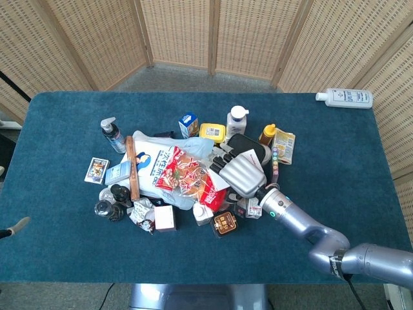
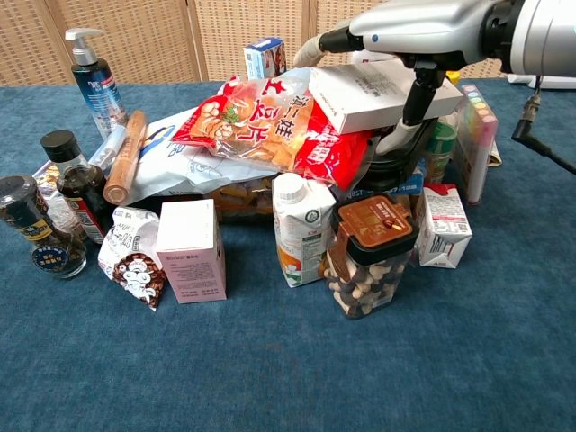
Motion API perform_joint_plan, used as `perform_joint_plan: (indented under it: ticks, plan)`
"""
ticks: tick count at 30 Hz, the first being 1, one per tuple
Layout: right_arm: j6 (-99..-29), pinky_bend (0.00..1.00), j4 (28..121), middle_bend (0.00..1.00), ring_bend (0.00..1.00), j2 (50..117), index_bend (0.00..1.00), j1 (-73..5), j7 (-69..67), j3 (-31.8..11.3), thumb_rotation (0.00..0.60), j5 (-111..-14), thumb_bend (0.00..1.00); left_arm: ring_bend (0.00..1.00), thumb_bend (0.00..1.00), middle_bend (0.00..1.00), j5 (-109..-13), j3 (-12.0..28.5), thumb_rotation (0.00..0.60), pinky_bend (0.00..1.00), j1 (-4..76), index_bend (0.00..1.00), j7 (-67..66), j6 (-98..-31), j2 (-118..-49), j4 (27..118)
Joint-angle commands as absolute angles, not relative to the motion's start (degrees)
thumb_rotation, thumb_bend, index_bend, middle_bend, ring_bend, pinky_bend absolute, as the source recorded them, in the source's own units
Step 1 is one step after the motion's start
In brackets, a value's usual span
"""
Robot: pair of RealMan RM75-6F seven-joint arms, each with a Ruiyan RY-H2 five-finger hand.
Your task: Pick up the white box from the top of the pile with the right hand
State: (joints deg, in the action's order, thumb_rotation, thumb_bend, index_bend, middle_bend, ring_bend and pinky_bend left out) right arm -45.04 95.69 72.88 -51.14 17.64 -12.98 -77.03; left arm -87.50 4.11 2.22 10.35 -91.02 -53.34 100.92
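Observation:
The white box (image 2: 369, 94) lies flat on top of the pile, resting on the red snack bag (image 2: 270, 126) and a black item. My right hand (image 2: 423, 27) hovers right over it. The thumb (image 2: 416, 90) hangs down across the box's near side and the fingers (image 2: 324, 40) reach past its far edge. In the head view the right hand (image 1: 240, 171) covers most of the white box (image 1: 217, 175). Whether the hand presses the box is unclear; the box still sits on the pile. A grey tip of my left hand (image 1: 14, 228) shows at the left edge.
Around the pile stand a milk carton (image 2: 301, 225), a brown-lidded jar (image 2: 369, 256), a pink box (image 2: 191, 250), a small carton (image 2: 445, 225), dark bottles (image 2: 54, 216) and a pump bottle (image 2: 94, 81). A white bottle (image 1: 344, 97) lies at the table's far right corner.

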Motion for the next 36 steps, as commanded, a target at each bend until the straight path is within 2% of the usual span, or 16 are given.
perform_joint_plan:
  ticks: [1, 5, 8, 16, 25, 36]
  plan:
    - [-46.6, 0.29, 94.2, 0.38, 0.31, 73.9, 0.16, -50.8, 14.3, -12.1, 0.600, -79.3, 0.15, 0.00, 0.00, 0.00, -87.5, 4.1, 0.600, 0.00, 2.2, 0.00, 10.3, -91.0, -53.4, 100.9]
    - [-49.2, 0.48, 92.9, 0.60, 0.54, 74.5, 0.33, -50.1, 11.4, -11.5, 0.600, -82.0, 0.24, 0.00, 0.00, 0.00, -87.6, 4.1, 0.600, 0.00, 2.3, 0.00, 9.9, -90.9, -53.5, 101.0]
    - [-50.4, 0.56, 92.1, 0.65, 0.62, 74.6, 0.36, -49.7, 9.7, -11.0, 0.600, -83.0, 0.29, 0.00, 0.00, 0.00, -87.7, 4.0, 0.600, 0.00, 2.4, 0.00, 9.7, -90.7, -53.6, 101.1]
    - [-54.7, 0.60, 93.4, 0.68, 0.65, 71.7, 0.38, -47.9, 10.0, -10.4, 0.600, -85.5, 0.30, 0.00, 0.00, 0.00, -87.4, 4.0, 0.600, 0.00, 2.4, 0.00, 9.5, -90.5, -53.7, 101.1]
    - [-59.2, 0.60, 103.8, 0.68, 0.65, 61.1, 0.39, -44.6, 12.4, -11.4, 0.600, -86.3, 0.28, 0.00, 0.00, 0.00, -88.2, 3.8, 0.600, 0.00, 2.4, 0.00, 10.2, -90.8, -53.4, 101.4]
    - [-59.4, 0.60, 117.6, 0.68, 0.65, 50.4, 0.39, -45.6, 19.2, -17.3, 0.600, -81.9, 0.27, 0.00, 0.00, 0.00, -89.5, 3.4, 0.600, 0.00, 2.1, 0.00, 11.9, -91.4, -52.9, 101.6]
